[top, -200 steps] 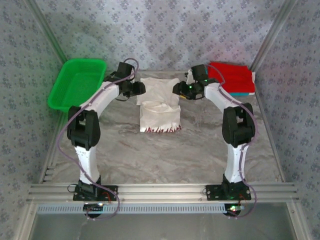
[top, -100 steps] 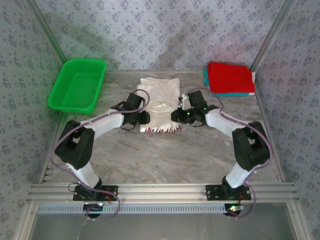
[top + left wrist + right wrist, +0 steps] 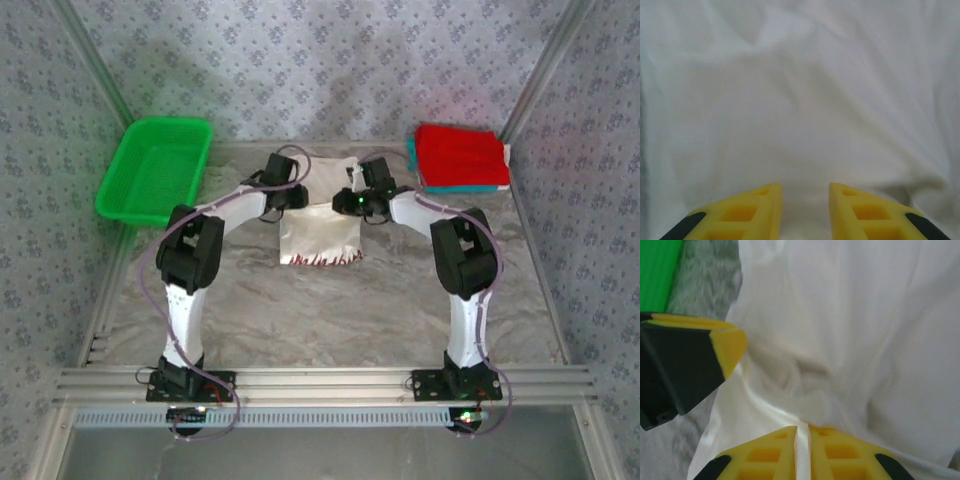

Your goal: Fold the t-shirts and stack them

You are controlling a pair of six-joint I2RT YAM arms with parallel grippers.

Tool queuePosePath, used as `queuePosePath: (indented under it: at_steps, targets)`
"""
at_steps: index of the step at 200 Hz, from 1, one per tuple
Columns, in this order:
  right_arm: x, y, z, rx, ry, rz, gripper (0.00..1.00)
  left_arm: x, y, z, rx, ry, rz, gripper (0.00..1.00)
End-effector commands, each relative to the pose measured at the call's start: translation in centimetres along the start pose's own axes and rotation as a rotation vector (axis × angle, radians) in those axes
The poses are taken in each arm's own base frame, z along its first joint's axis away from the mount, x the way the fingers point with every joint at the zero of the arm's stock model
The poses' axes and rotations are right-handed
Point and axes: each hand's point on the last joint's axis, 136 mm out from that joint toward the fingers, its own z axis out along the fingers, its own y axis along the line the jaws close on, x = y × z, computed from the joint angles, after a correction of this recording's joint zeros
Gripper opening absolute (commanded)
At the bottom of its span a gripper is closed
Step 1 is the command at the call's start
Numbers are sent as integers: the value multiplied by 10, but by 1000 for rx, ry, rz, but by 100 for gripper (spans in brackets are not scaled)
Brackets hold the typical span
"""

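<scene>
Seen from above, a marbled grey desk [image 3: 400, 300] carries a white t-shirt [image 3: 320, 232] near its far middle, partly folded, with a red print [image 3: 320, 259] along its near edge. Both arms bend inward over the shirt's far part. The left pincer [image 3: 296, 198] sits at the shirt's left side. In its wrist view its yellow fingers [image 3: 747, 212] stand a little apart with white cloth in the gap, and it cannot be told whether they pinch it. The right pincer [image 3: 350, 202] sits at the shirt's right side. In its wrist view it is nearly closed, with a thin fold of the white cloth between its fingers, not yet clamped. A folded red shirt [image 3: 460, 152] lies on a folded teal shirt [image 3: 455, 187] at the far right corner. A green basket [image 3: 155, 170] sits at the far left.
</scene>
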Motion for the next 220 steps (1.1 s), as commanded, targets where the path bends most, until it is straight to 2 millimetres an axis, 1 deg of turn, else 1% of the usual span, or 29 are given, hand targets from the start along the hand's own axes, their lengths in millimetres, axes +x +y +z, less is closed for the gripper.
queuePosePath:
  at_steps: [1,11,16,26,36,43,55,64,66,71,79,87,89,91,95,103,112,122,129,149,165,175,188,196,220]
  targets:
    - [-28,-29,9,64,-34,-17,16,-46,9,-9,-12,-67,5,30]
    - [-39,-30,8,53,-42,-8,15,-64,5,-23,-12,-107,13,31]
    - [-47,-27,4,40,-50,-11,14,-72,1,-32,-9,-126,18,31]
    - [-55,-17,-5,22,-61,-28,14,-84,-5,-53,-8,-163,17,33]
    - [-56,-4,-17,12,-67,-51,14,-88,-6,-73,-17,-188,7,34]
    - [-52,7,-26,-2,-61,-61,14,-88,-11,-88,-7,-205,5,34]
    - [-39,24,-42,-56,-56,-54,15,-76,-16,-108,9,-225,-1,35]
    - [-22,36,-50,-109,-43,-37,14,-59,-20,-118,30,-227,-9,35]
    - [-21,41,-54,-123,-48,-38,14,-56,-22,-120,36,-229,-11,35]
    - [-10,48,-58,-147,-39,-33,14,-46,-27,-125,59,-229,-11,36]
    - [11,53,-61,-171,-9,-17,14,-27,-32,-128,82,-220,-14,36]
    - [32,57,-61,-191,26,6,13,-6,-38,-128,106,-201,-14,36]
    - [33,59,-61,-199,27,6,13,0,-39,-127,112,-194,-17,36]
    - [45,56,-59,-199,50,21,13,4,-40,-127,120,-189,-20,36]
    - [56,56,-58,-210,73,37,13,14,-41,-125,136,-177,-30,36]
    - [72,55,-55,-227,105,73,13,33,-42,-118,160,-151,-55,36]
    - [86,51,-51,-236,132,111,12,54,-38,-108,176,-124,-83,36]
    - [97,46,-46,-244,154,139,12,74,-28,-95,166,-90,-120,36]
    - [105,39,-42,-231,166,152,12,88,-21,-85,154,-55,-135,35]
    - [123,14,-29,-181,193,184,11,124,-1,-62,91,36,-145,32]
    - [138,-10,-18,-136,214,214,10,145,16,-48,43,74,-167,32]
    - [145,-24,-13,-109,225,242,10,153,25,-43,21,92,-193,31]
    - [147,-32,-10,-96,224,254,9,157,31,-39,10,105,-216,30]
    - [145,-32,-12,-92,220,250,9,153,31,-40,11,101,-213,30]
    - [129,-21,-21,-76,209,199,11,138,27,-50,0,78,-184,30]
